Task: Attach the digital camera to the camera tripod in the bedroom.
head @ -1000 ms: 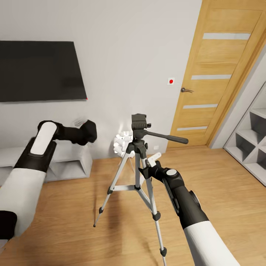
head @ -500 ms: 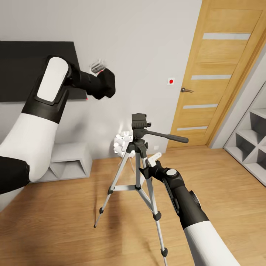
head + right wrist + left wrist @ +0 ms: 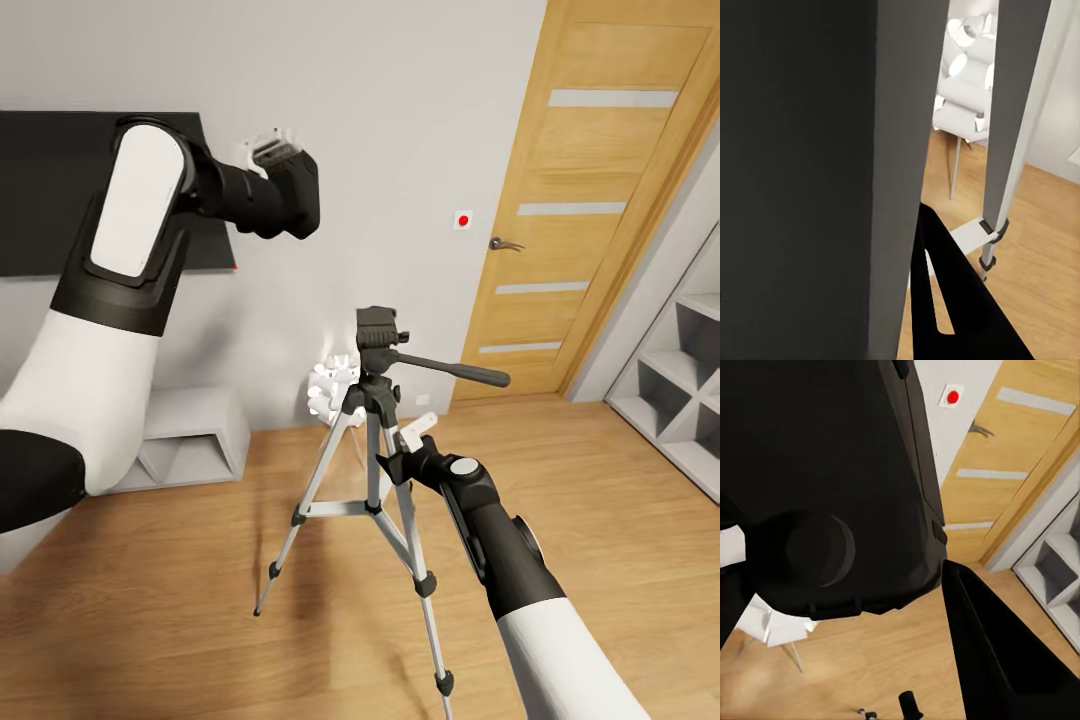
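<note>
Small matte-black digital camera (image 3: 288, 195) pinched in the left gripper (image 3: 268, 152), raised high before the white wall

Silver-legged camera tripod (image 3: 372, 440) stands upright on the light wood floor (image 3: 620, 520), its black pan handle (image 3: 455, 372) pointing toward the wooden door (image 3: 590, 200); right gripper (image 3: 412, 432) clasps a tripod leg

The left arm is raised high, its white upper segment upright and the black forearm reaching forward and inward at about head height; the left gripper (image 3: 272, 152) is clamped on the digital camera (image 3: 290, 195), the pale wrist camera showing above the black body; the right arm stretches forward and low, elbow bent slightly; the right gripper (image 3: 400, 450) sits at a silver leg of the camera tripod (image 3: 375, 400), seemingly closed around it, though its fingers are mostly hidden.
</note>
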You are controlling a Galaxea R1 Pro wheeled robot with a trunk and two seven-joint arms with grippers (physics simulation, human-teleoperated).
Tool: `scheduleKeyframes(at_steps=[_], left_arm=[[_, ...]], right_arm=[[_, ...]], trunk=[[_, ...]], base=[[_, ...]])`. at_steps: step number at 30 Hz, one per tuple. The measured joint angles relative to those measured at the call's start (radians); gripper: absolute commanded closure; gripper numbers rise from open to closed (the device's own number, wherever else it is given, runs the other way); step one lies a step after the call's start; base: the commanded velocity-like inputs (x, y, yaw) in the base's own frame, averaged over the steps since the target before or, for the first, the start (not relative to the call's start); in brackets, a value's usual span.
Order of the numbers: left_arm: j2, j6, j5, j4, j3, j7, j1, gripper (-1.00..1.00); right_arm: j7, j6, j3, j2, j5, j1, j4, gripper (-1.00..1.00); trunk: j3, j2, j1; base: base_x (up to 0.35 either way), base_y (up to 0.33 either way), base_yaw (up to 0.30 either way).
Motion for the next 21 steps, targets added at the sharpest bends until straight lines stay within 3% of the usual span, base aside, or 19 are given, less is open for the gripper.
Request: scheduleKeyframes(at_steps=[11,12,14,21], left_arm=[[-0.003,-0.002,-0.010,-0.022,-0.018,-0.002,0.033,1.00],[0.007,-0.001,-0.007,-0.025,-0.070,-0.004,0.048,1.00],[0.010,-0.001,-0.013,-0.027,-0.093,-0.005,0.051,1.00],[0.012,-0.004,-0.016,-0.013,-0.116,-0.006,0.054,1.00]], right_arm=[[-0.002,-0.001,0.000,0.000,0.000,0.000,0.009,1.00],[-0.003,-0.002,0.000,0.000,-0.002,0.000,0.010,1.00],[-0.003,-0.004,0.000,0.000,-0.001,0.000,0.013,1.00],[-0.003,-0.003,0.000,0.000,0.000,0.000,0.014,1.00]], trunk=[[0.000,0.000,0.000],[0.000,0.000,0.000],[0.000,0.000,0.000],[0.000,0.000,0.000]], base=[[0.000,0.000,0.000],[0.000,0.000,0.000],[0.000,0.000,0.000],[0.000,0.000,0.000]])
